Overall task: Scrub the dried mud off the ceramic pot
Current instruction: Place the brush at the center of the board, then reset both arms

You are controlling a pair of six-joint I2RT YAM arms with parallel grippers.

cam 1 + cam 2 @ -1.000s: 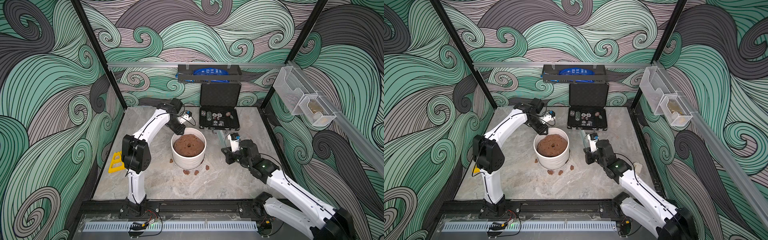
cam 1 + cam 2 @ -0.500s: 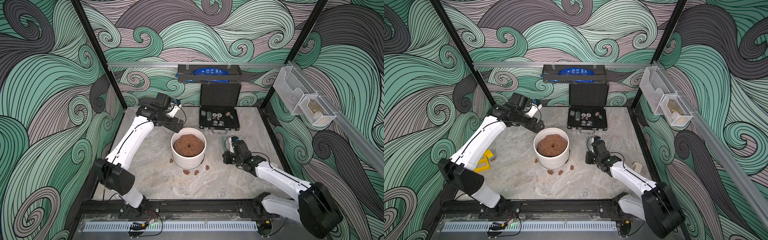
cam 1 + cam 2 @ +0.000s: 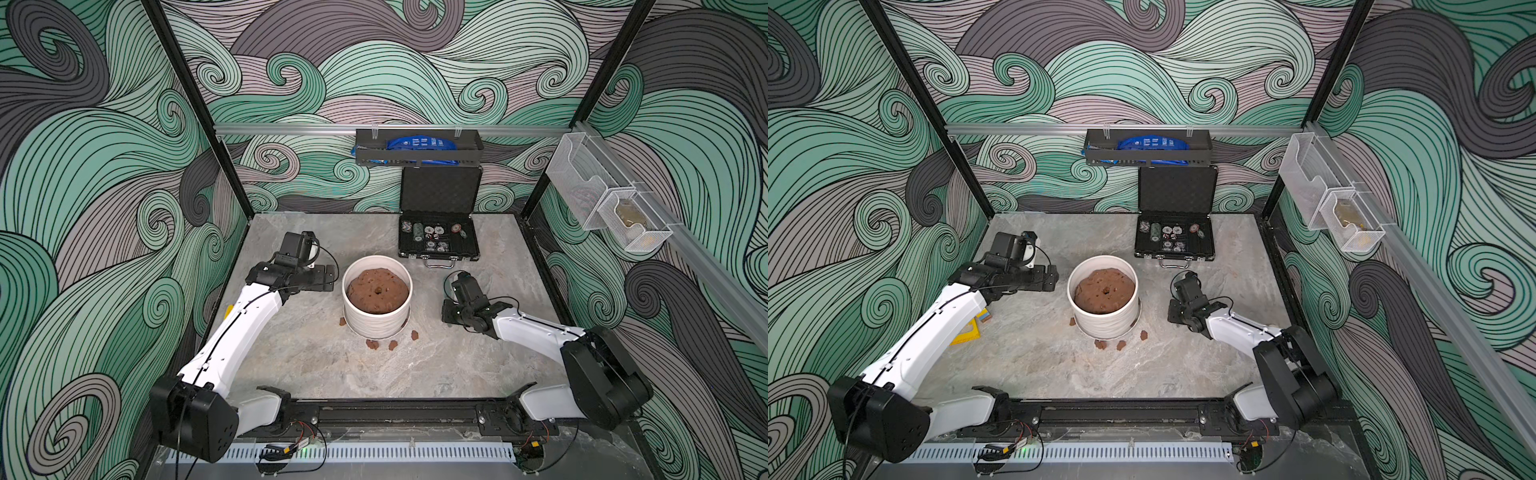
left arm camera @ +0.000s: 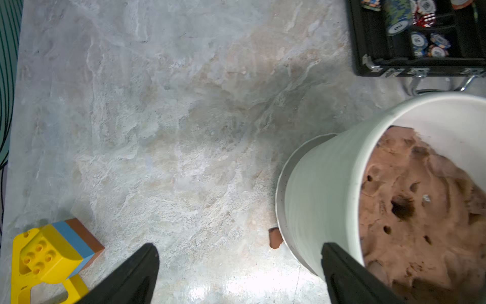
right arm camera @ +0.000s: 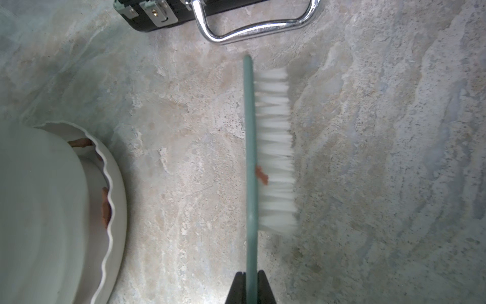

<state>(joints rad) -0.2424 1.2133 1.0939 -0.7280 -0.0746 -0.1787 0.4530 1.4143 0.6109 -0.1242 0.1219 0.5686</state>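
Observation:
The ceramic pot is white and ribbed, and it stands mid-table on a wavy-edged saucer, filled with a brown soil mound. Small lumps of dried mud lie on the table at its foot. One lump sits by the saucer and more mud lies in it. My left gripper hangs open and empty just left of the pot wall. My right gripper is shut on a green-backed brush with white bristles, held low over the table right of the pot. A mud crumb clings to the bristles.
An open black chip case stands behind the pot, its chrome handle just beyond the brush tip. A yellow toy block lies at the left under my left arm. A shelf and clear bins hang on the walls.
My left arm has swung from behind the pot's rim round to its left side and risen a little, and its gripper has opened. My right arm has drawn lower with the brush.

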